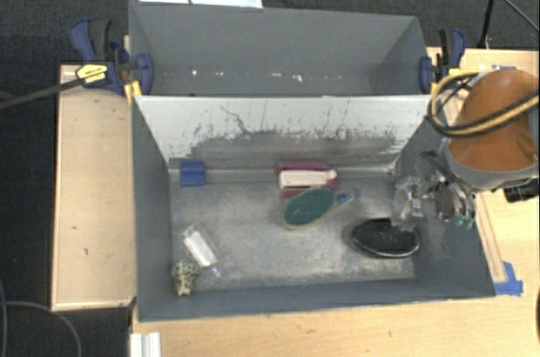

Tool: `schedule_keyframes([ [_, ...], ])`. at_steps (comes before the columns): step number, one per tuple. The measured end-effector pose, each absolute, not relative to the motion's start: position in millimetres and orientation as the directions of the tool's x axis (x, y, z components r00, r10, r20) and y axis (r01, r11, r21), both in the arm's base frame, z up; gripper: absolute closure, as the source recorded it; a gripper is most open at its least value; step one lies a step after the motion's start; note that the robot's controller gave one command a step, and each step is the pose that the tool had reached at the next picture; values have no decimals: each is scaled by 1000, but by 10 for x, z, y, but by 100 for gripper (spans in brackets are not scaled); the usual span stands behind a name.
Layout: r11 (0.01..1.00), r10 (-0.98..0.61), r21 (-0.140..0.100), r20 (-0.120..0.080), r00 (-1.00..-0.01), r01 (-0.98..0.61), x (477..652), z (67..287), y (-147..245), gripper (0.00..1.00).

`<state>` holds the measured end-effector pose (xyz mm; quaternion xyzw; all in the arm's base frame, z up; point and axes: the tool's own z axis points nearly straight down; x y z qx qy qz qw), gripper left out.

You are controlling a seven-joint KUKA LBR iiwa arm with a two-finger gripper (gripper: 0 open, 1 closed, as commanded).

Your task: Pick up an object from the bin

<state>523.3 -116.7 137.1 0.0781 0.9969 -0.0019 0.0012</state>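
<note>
Gripper [409, 210] hangs low at the right side of the bin [278, 51], over the right edge of a black oval disc [386, 240]. Likely target: it lies flat, clear of the green brush [306, 208]. Claw width: can't tell.

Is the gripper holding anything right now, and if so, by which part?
Cannot tell. The gripper is down at the black oval, over its right end, in the bin's front right; whether it grips it isn't visible.
</note>
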Motion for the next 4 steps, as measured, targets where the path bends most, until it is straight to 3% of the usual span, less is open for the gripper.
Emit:
schedule_keyframes([
  [1,989,147,0,1,-989,147,5242,1343,-1115,0],
  [2,996,89,0,12,-996,89,5051,689,-1249,0],
  [3,996,87,-2,-1,-996,87,5093,728,-1253,100],
  [4,991,131,0,-10,-991,131,5120,1757,-1225,100],
])
